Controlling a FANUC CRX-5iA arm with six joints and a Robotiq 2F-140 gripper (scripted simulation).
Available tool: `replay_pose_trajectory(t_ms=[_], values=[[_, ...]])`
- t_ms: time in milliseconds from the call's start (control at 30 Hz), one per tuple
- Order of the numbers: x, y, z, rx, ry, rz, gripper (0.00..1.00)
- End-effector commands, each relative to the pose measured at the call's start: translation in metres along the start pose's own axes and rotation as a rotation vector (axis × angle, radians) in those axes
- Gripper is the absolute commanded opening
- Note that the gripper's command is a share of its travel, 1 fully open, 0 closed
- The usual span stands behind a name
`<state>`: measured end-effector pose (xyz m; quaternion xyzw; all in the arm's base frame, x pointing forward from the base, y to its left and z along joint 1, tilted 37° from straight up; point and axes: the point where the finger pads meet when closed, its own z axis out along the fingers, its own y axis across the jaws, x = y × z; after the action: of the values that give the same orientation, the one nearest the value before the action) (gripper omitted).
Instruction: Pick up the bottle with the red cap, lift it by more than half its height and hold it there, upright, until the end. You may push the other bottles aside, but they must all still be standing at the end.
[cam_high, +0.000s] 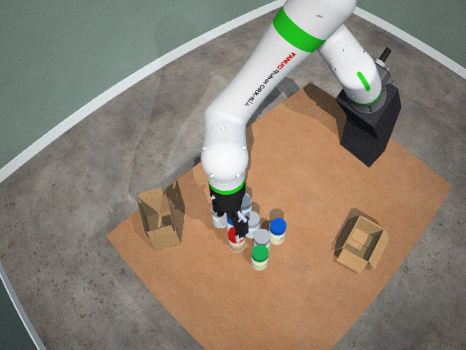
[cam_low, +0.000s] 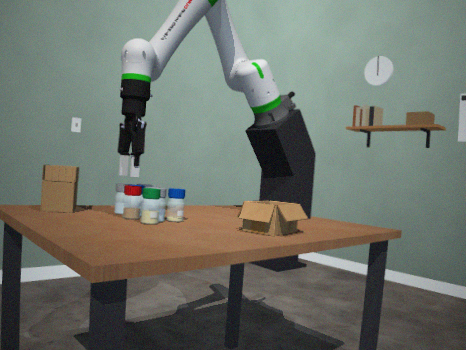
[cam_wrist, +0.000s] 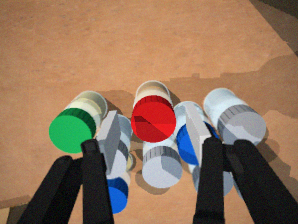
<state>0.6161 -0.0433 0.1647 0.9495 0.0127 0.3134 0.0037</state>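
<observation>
The bottle with the red cap (cam_high: 235, 238) stands upright on the wooden table at the front left of a tight cluster of bottles; it also shows in the exterior view (cam_low: 132, 201) and in the wrist view (cam_wrist: 153, 118). My gripper (cam_low: 129, 170) hangs a short way above the cluster, fingers pointing down, open and empty. In the wrist view the gripper (cam_wrist: 155, 135) has its two fingers either side of the red cap, well above it. A green-capped bottle (cam_wrist: 73, 129), two blue-capped bottles (cam_wrist: 189, 141) and several grey-capped bottles (cam_wrist: 161, 166) stand close around.
An open cardboard box (cam_high: 159, 218) stands at the table's left. An open cardboard box (cam_high: 362, 243) lies at the right. The robot's base (cam_high: 369, 120) is at the far edge. The green-capped bottle (cam_high: 259, 256) and a blue-capped one (cam_high: 278, 230) stand nearest the front.
</observation>
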Motion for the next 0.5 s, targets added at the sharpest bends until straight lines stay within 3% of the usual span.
replay_pose_trajectory(t_ms=[0,233,467], values=[[0.001,0.0,0.0,0.0,0.002,0.0,0.51],[0.001,0.0,0.0,0.0,0.002,0.0,0.51],[0.001,0.0,0.035,0.0,0.002,0.0,0.51]])
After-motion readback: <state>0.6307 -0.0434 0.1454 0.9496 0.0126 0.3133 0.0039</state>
